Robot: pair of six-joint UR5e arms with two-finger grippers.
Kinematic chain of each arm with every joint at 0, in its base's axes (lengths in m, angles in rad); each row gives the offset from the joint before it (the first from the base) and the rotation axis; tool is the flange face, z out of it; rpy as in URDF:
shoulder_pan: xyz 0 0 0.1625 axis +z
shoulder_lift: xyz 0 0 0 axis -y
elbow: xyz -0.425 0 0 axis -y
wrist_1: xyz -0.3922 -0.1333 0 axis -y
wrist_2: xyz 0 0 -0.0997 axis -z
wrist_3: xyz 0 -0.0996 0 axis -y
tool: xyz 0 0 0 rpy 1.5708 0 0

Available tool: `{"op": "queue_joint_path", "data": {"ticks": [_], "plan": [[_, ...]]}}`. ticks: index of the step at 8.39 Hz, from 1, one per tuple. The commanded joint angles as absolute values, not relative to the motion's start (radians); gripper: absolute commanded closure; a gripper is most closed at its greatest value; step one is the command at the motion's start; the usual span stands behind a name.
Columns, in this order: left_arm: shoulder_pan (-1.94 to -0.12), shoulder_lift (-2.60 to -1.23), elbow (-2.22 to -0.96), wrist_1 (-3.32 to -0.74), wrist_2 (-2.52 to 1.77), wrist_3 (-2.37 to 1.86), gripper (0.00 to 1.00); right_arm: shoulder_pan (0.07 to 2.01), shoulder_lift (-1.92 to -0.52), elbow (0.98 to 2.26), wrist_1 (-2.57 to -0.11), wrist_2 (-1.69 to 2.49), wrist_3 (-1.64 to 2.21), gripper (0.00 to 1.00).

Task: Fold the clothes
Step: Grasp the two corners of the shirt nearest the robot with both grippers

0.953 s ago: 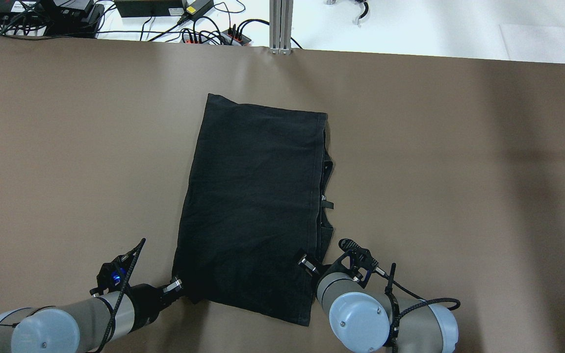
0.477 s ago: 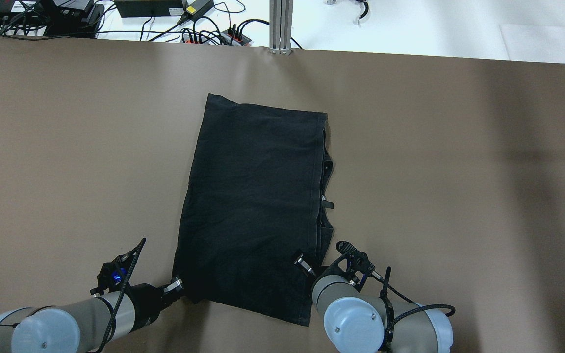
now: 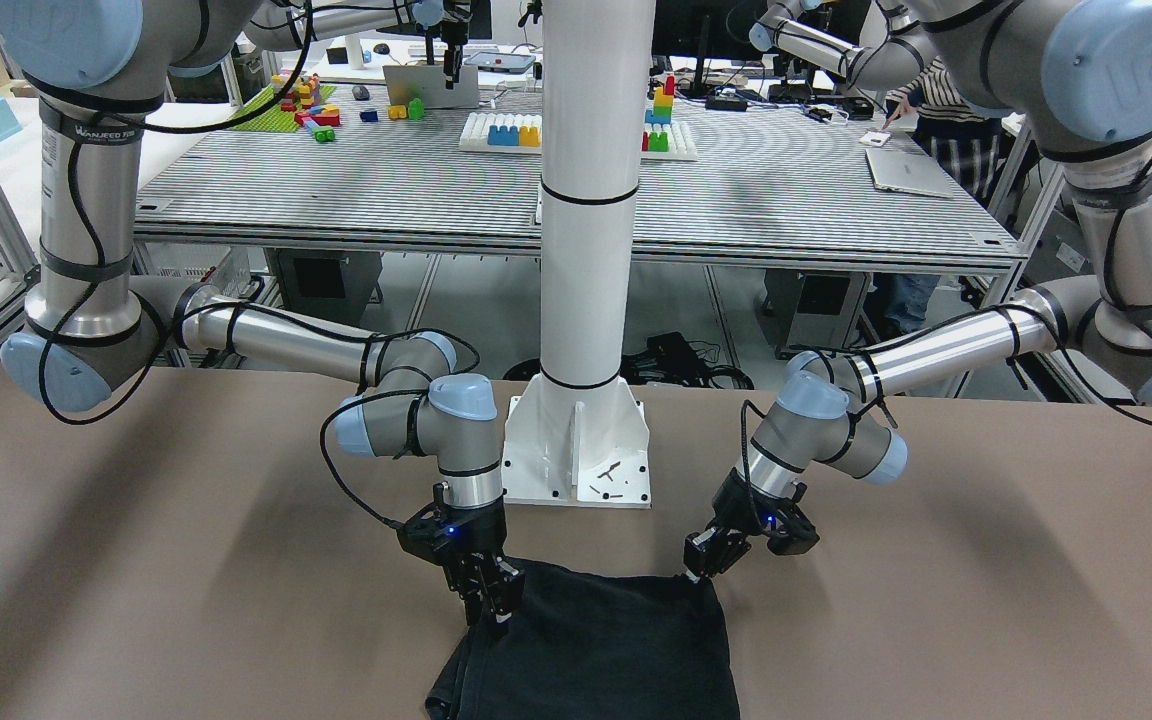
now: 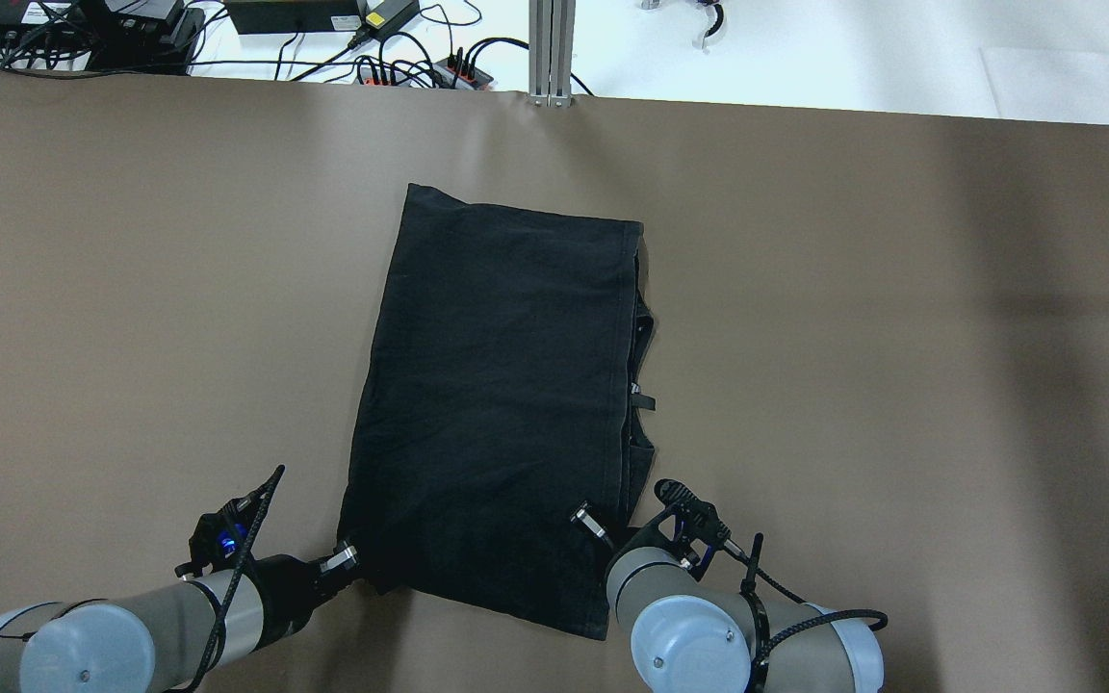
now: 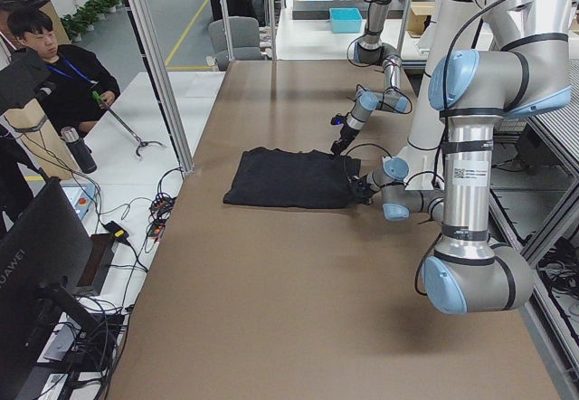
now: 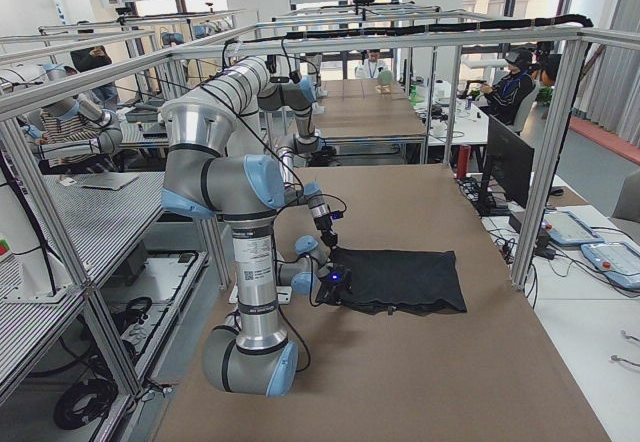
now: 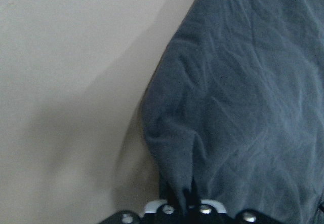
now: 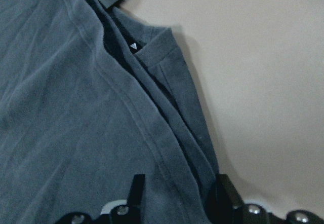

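Brown table point(image 3: 136, 560), front view: plain cover; a white pillar point(image 3: 591, 200) stands on it at the robot's side, with benches carrying toy blocks point(image 3: 506, 130) behind.
Front view, cloth: the clothes point(image 3: 596, 650) lie flat just in front of the pillar's base and run off the lower edge. The left gripper point(image 3: 693, 572) is at one corner on the robot's side, and the right gripper point(image 3: 496, 608) has its tips down on the other.
Overhead view: the clothes form a dark rectangle mid-table, long side running away from the robot. Extra layers and a small tab peep out along the right edge. The left gripper touches the near left corner; the right gripper's tip rests on the fabric just inside the near right edge.
Left side view: the clothes lie flat to the left of both arms. An operator point(image 5: 54, 74) sits beyond the table. The jaws are too small to judge.
Right side view: the near arm's gripper is at the cloth's near corner.
Left wrist view: the jaws are pressed together on a puckered corner of the clothes.
Right wrist view: the fingers point(image 8: 136, 191) are spread, with the stacked hems passing between them, ungripped.
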State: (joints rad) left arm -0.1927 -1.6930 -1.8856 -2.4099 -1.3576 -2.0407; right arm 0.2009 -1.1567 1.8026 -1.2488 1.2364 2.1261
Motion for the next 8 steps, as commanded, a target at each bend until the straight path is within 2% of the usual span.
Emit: {"op": "queue_joint_path", "data": {"ticks": [1,2,5,6,8], "plan": [[-0.195,-1.694,-1.887,-2.410,-1.359,-2.037,1.00,0.196,-1.160,1.804,-1.249,1.230,2.120,0.49],[-0.196,-1.694,-1.887,-2.410,-1.359,-2.036,1.00,0.196,-1.160,1.804,-1.249,1.232,2.118,0.59],[-0.199,-1.695,-1.896,-2.410,-1.361,-2.033,1.00,0.198,-1.163,1.805,-1.249,1.233,2.082,0.95],[-0.201,-1.692,-1.919,-2.405,-1.362,-2.033,1.00,0.198,-1.161,1.809,-1.247,1.233,2.080,1.00],[-0.202,-1.693,-1.988,-2.338,-1.370,-2.031,1.00,0.204,-1.163,1.853,-1.246,1.238,2.028,1.00]]}}
